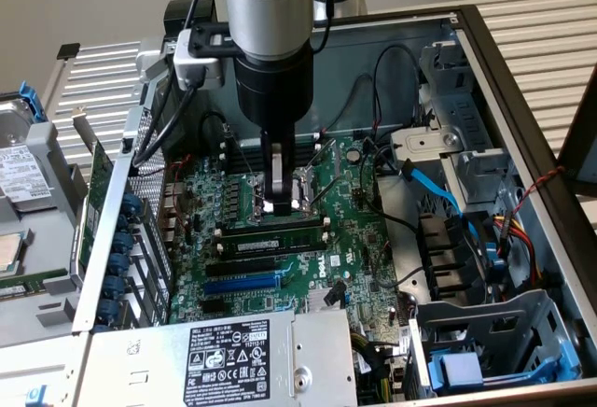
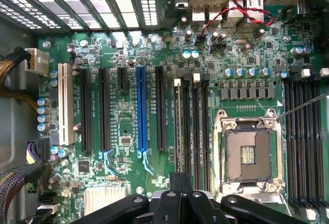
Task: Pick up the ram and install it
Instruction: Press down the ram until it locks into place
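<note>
- At 9 o'clock from the gripper, out at the exterior view's left, you have a loose grey metal drive with a white label (image 1: 20,178). It lies outside the open grey metal computer case (image 1: 522,99).
- Just inside the case's left wall, a row of blue plastic card clips (image 1: 126,239) runs from 10 o'clock down toward 7 o'clock.
- The silver power-supply box with its black-and-white printed label (image 1: 229,360) sits at 6 o'clock, along the near edge.
- The large green motherboard (image 1: 350,239) fills the case floor. In the wrist view you can pick out its long blue expansion slot (image 2: 140,111) and its white slot (image 2: 65,103).
- The ram, a long thin green circuit-board stick with dark chips (image 1: 266,238), lies along a memory slot near the board's centre.
- Your black two-finger gripper (image 1: 277,203) (image 2: 180,180) hangs vertically with the ram at 6 o'clock, just below its tips. The jaws are clenched together with nothing visible between them, and you cannot tell whether the tips touch the ram.
- The square silver-framed processor socket (image 1: 303,188) (image 2: 249,152) is at 2 o'clock from the tips, just beside them.
- A light-blue flat cable (image 1: 438,192) curves at 3 o'clock, well apart.
</note>
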Robot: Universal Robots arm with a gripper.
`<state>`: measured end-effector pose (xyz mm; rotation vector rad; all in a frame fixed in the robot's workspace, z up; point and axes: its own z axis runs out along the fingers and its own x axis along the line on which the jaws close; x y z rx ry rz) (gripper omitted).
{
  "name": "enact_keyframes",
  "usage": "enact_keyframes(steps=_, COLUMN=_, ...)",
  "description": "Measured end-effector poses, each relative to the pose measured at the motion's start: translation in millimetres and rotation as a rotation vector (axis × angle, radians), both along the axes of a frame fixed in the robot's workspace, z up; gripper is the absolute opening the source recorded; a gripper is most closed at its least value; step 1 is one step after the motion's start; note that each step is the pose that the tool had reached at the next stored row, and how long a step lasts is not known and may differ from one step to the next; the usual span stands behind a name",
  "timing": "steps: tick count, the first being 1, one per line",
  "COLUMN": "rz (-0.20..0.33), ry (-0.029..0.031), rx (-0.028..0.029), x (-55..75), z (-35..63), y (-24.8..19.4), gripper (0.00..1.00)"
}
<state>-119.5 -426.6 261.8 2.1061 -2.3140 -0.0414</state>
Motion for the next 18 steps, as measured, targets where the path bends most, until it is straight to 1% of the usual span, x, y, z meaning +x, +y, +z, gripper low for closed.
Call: enact_keyframes(steps=18, rz=-0.310, ry=0.0000, rx=0.0001, x=0.0, z=-2.7, y=0.0, gripper=0.11)
